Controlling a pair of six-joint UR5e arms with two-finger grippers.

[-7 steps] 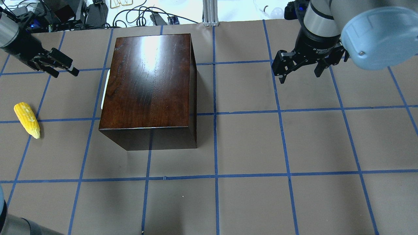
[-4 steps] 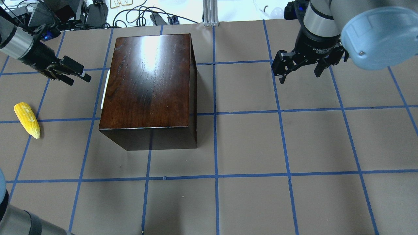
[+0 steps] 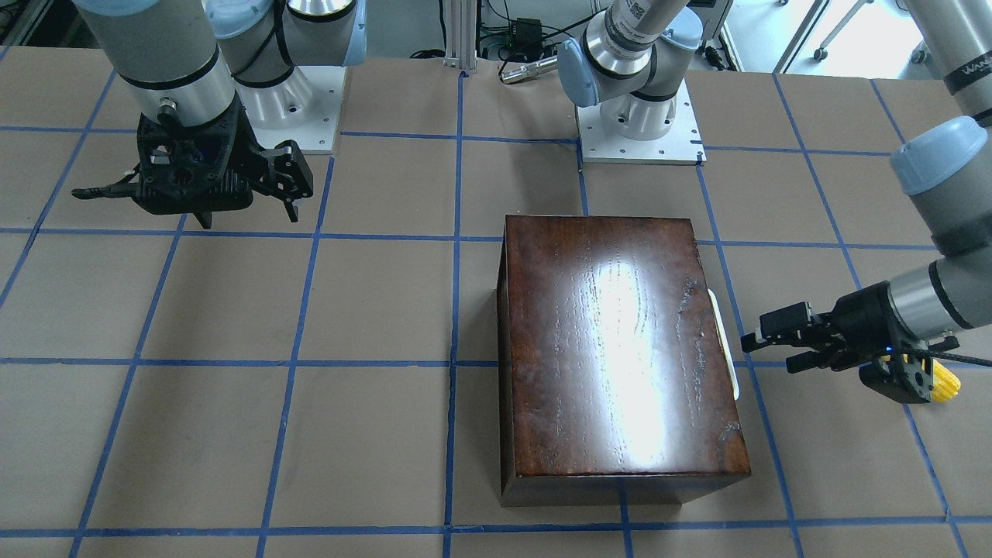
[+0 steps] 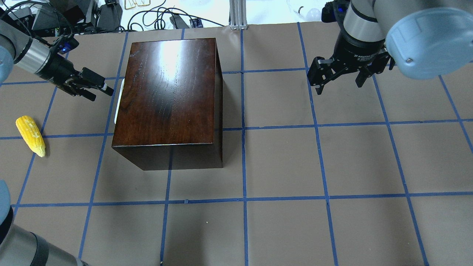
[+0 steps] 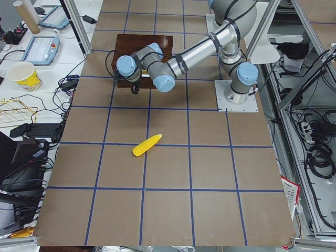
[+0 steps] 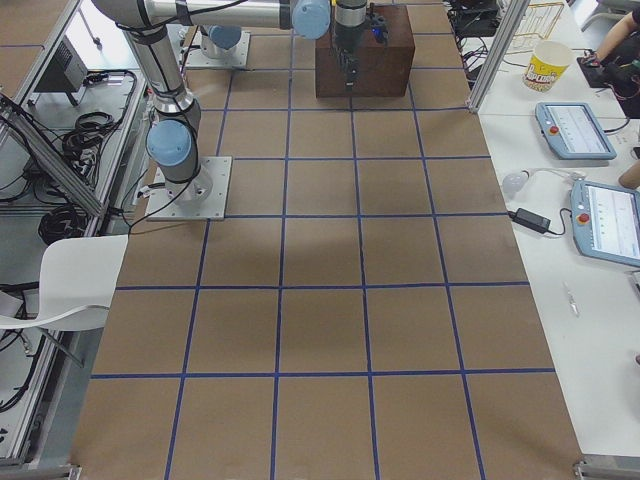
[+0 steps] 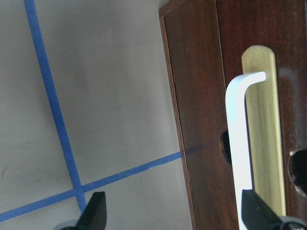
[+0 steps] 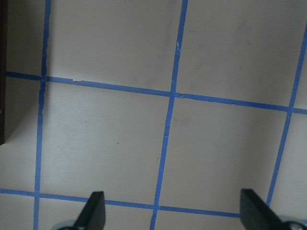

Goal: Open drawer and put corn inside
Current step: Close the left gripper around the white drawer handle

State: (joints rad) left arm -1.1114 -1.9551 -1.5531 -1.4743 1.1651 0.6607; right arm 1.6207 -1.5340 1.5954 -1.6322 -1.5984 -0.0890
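Observation:
The glossy dark-brown box stands left of the table's middle. Its drawer is shut, with the white handle on the box's left side. The handle fills the right of the left wrist view. My left gripper is open and empty, pointing at the handle from a short way off, and it also shows in the front view. The yellow corn lies on the table left of the box, nearer than that gripper. My right gripper is open and empty above the table, far right.
Blue tape lines grid the brown table. Cables and equipment lie beyond the far edge. A metal post stands at the far middle. In the front view, the arm bases are bolted behind the box.
My left gripper has moved right, toward the box's handle side. The right arm, box and corn have not moved.

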